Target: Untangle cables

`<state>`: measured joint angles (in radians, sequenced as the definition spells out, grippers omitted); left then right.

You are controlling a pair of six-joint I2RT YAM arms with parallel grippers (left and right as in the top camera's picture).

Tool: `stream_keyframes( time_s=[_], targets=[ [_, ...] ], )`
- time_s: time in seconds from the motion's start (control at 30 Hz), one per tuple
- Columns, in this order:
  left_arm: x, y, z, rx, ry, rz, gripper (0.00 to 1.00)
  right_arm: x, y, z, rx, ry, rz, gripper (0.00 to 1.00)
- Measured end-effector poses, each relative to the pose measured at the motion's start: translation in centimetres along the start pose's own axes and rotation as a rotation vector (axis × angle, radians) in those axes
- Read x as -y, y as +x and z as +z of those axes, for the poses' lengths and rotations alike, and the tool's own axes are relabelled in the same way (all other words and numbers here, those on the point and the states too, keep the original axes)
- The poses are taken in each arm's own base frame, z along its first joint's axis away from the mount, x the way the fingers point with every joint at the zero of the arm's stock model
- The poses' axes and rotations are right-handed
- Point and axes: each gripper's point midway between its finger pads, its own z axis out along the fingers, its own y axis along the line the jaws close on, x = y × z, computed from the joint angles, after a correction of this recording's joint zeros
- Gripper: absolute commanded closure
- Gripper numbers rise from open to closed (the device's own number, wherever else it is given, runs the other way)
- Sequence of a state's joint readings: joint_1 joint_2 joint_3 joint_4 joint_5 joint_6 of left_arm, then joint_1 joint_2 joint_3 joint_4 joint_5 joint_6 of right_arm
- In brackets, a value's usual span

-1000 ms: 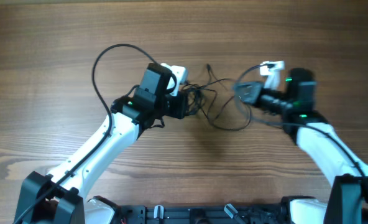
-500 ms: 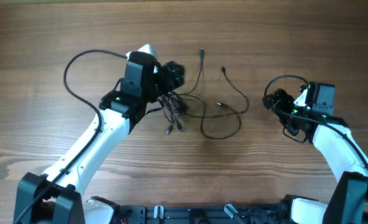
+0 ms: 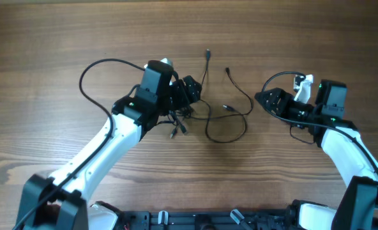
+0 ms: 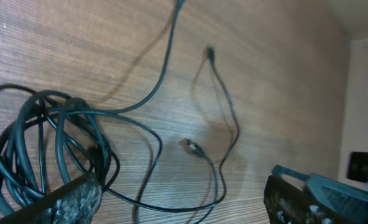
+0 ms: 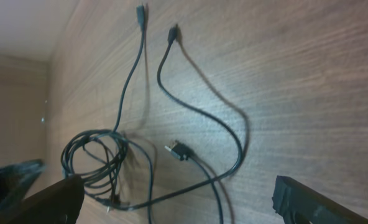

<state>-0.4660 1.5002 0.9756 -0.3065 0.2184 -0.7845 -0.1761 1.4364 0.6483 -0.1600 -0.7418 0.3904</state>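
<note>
The cables lie on the wooden table as thin black cords. A tangled coil (image 3: pixel 178 116) sits beside my left gripper (image 3: pixel 190 94), and loose strands loop out to the right (image 3: pixel 230 128). Plug ends rest apart at the far side (image 3: pixel 208 53), (image 3: pixel 228 70). In the left wrist view my left gripper (image 4: pixel 184 208) is open over the cords; the coil (image 4: pixel 44 140) lies below its left finger (image 4: pixel 72 202). My right gripper (image 3: pixel 267 100) is open, right of the loops and holding nothing. The right wrist view shows that gripper (image 5: pixel 178 205) facing the coil (image 5: pixel 94 158) and a USB plug (image 5: pixel 178 150).
The left arm's own thick black cable (image 3: pixel 94 70) arcs over the table behind it. A similar cable (image 3: pixel 279 78) loops over the right arm. The robot base (image 3: pixel 195 220) runs along the near edge. Bare wood table (image 3: pixel 61 38) surrounds the cords.
Both grippers have opened and the cables, stretched between them a second ago, now lie loose on the table. The right arm pulled back right, then came slightly left again.
</note>
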Motion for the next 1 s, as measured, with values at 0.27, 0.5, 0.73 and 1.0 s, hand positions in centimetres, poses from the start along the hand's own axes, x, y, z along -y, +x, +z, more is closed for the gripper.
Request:
stream_keyframes(
  time_s=[0.27,0.5,0.73,1.0],
  targets=[
    [-4.6,3.1,4.2,-0.142,-0.145,-0.057,0.18,0.0,0.9,0.0,-0.037,-0.008,0.029,0.00],
    [-0.3,-0.4,-1.9,0.040,-0.032,0.023,0.18,-0.1,1.0,0.0,-0.038,-0.011,0.034,0.00],
    [-6.5,0.7,1.1,-0.009,-0.277,-0.005,0.23,0.1,1.5,0.0,-0.056,-0.004,0.053,0.00],
    [-7.5,0.3,2.0,0.000,-0.305,-0.005,0.33,0.2,1.8,-0.1,-0.068,0.001,0.065,0.00]
  ],
)
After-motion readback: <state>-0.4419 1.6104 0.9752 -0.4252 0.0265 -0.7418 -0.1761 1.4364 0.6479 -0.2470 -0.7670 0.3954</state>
